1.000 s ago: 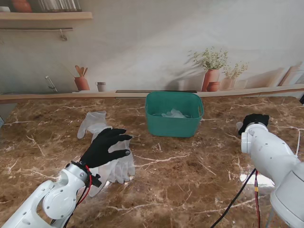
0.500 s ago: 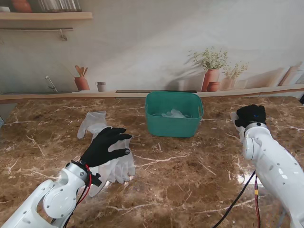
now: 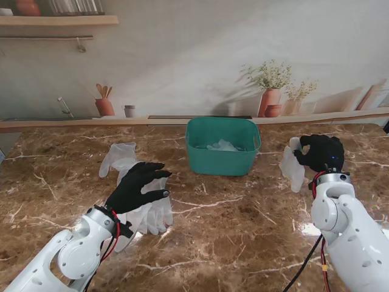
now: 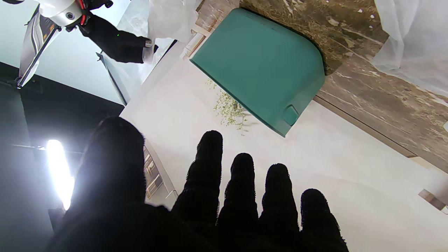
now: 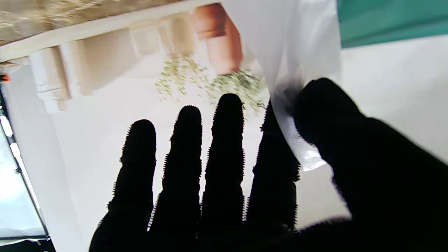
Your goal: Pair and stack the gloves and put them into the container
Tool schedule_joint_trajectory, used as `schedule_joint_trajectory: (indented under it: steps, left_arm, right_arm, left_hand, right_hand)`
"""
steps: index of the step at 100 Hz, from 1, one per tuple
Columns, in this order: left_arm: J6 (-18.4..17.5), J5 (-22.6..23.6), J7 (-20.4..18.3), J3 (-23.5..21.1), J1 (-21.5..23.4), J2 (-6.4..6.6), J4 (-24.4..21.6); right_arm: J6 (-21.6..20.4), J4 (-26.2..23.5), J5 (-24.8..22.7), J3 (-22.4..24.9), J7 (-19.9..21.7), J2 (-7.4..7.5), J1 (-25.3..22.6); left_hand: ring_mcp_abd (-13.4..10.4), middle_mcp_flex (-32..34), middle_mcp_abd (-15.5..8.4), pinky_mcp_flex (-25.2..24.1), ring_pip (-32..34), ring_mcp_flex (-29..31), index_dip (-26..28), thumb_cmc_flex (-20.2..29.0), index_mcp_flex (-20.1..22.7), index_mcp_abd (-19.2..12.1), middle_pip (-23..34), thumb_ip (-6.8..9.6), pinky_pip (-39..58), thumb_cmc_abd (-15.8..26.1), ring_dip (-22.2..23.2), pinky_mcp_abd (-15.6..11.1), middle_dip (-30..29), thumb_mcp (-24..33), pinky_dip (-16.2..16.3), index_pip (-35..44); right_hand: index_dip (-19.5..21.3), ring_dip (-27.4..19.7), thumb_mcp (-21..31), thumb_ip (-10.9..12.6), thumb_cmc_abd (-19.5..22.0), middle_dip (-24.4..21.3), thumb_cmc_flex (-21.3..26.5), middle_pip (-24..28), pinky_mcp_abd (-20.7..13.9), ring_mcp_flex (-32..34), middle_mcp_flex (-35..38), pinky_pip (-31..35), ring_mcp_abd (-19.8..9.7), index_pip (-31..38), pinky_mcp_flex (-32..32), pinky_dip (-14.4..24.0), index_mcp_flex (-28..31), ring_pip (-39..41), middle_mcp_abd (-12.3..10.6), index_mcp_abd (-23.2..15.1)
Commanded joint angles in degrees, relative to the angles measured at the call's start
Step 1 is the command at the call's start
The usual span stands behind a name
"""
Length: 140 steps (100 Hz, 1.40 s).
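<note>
Pinching one glove in your right hand, you're leaving your open left hand over unbinned gloves; container already holds some.

The translucent white gloves lying on the marble table are partly covered by the black-gloved left hand, so their cuffs and their number cannot be made out. Only a pale crumpled heap is seen inside the teal plastic container; how many gloves it consists of cannot be told. The thin white glove pinched by the black-gloved right hand is cut off by the edge of the right wrist view, and that view is blurred. In the left wrist view a sheet of white glove material is cut off at the frame edge.
</note>
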Motion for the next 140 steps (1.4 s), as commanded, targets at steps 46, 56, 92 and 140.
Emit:
schedule_joint_trajectory:
  steps: [46,56,92,140]
  left_arm:
    - [-0.6,1.5,-1.3,1.7,-0.2,0.18,-3.1]
    - [-1.6,0.8,-2.7,2.2,-0.4,0.43,-3.4]
    - [-5.6,5.8,0.7,4.6,-0.3,0.43,-3.7]
    - [-4.4,7.2,8.5,9.9,-2.1,-1.00,1.1]
  right_arm:
    - [-12.4,-26.6,14.0,4.0,4.7,-3.04,-16.0]
    - [-13.7,-29.7,18.2,2.3,5.3,-3.50,-17.6]
    - [-18.2,-35.6,29.9,-5.9,9.4,-3.77,-20.9]
    - [-19.5,-36.1,35.6,-15.3,9.4,-4.26,-18.0]
  left_hand:
    - [-1.5,-0.6,-0.8,-0.8,-1.2,-2.2,0.8,4.3,0.4,-2.8,-1.1,1.54,0.3,-2.3,-0.4,-0.3,-0.4,-1.9,2.1,1.0]
    - [-1.4,-0.9,-0.9,-0.8,-1.1,-2.3,0.9,6.1,-0.6,-3.1,-0.9,1.63,1.1,-5.3,-0.3,0.0,-0.3,-1.6,2.5,1.2]
    - [-2.2,-4.5,-2.3,-1.7,-1.2,-5.1,-2.4,-7.5,-8.0,-5.3,-0.6,-2.85,0.4,-22.9,-0.1,-1.6,-0.1,36.4,2.9,-4.5]
    - [-2.0,-6.2,-2.2,-1.7,-1.0,-6.5,-3.0,-7.5,-10.2,-9.2,-0.7,-3.90,-1.6,-26.2,0.5,-0.9,-0.2,40.0,5.0,-5.4]
  right_hand:
    - [-4.9,3.2,2.9,2.8,-1.5,5.9,1.7,-1.2,1.9,6.5,6.9,5.2,1.0,4.1,2.9,0.4,2.4,-0.6,0.4,2.4]
    - [-5.6,3.2,2.8,2.6,-2.2,6.1,1.9,-1.0,1.9,6.3,7.0,5.2,1.2,4.2,2.7,0.4,2.9,-0.7,0.6,3.3]
    - [-7.0,3.2,2.7,2.1,-2.2,6.3,2.1,-0.9,2.1,7.2,7.4,5.4,1.0,4.7,3.4,0.3,2.6,-0.5,0.7,4.0]
    - [-8.2,3.4,2.9,1.9,-2.4,6.7,2.2,-0.5,2.7,8.7,8.7,6.6,1.1,5.6,4.7,0.0,2.6,0.1,0.8,4.8]
